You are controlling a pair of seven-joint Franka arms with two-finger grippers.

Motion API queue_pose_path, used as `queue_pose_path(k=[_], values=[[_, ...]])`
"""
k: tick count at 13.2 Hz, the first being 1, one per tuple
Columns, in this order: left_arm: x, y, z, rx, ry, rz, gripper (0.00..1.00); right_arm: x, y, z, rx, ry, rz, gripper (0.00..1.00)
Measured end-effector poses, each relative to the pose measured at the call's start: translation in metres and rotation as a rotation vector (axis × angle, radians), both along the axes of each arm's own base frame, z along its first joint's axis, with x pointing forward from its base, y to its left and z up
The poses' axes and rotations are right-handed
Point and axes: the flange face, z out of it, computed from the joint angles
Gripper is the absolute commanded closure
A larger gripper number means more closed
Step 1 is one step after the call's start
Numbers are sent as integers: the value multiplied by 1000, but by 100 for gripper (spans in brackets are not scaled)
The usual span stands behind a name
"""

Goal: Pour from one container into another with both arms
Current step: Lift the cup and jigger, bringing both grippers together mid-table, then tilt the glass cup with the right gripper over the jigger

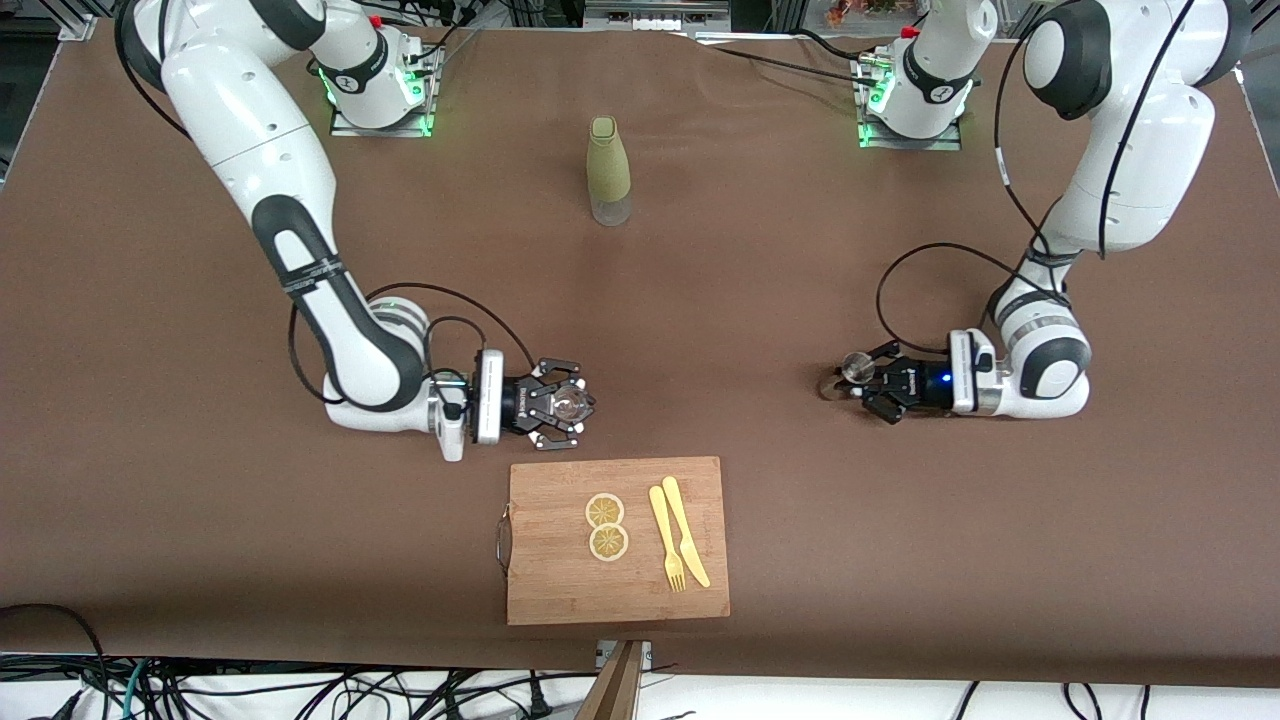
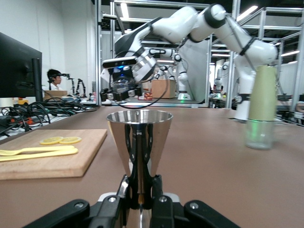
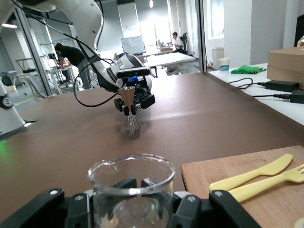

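My left gripper (image 2: 141, 190) is shut on the waist of a steel double-cone jigger (image 2: 139, 135), which is held upright just above the brown table. In the front view the jigger (image 1: 846, 377) is at the left arm's end of the table. My right gripper (image 1: 562, 406) is shut on a clear glass beaker (image 3: 131, 190), held upright and low over the table beside the cutting board's farther edge. Each wrist view shows the other gripper with its container farther off: the beaker (image 2: 122, 85) and the jigger (image 3: 131, 111).
A green bottle (image 1: 608, 168) with a clear base stands mid-table, nearer the arm bases. A wooden cutting board (image 1: 560, 590) lies by the front edge with two lemon slices (image 1: 606, 525), a yellow knife (image 1: 685, 528) and a fork (image 1: 665, 540).
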Motion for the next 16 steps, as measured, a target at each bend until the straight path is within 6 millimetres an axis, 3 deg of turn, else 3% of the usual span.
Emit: queue_pose_path(k=[3,7,11,16], values=[[9,-49,2,-5,10,53,100,-10,36,17,-54,7,-55,100],[5,-114,1,6,20,54,100,-19,65,27,-114,-18,-136,100],[-1,-160,-1,22,33,81,100,-25,90,45,-200,-58,-245,100],[-5,-201,3,30,39,108,100,-54,121,57,-355,-150,-391,100]])
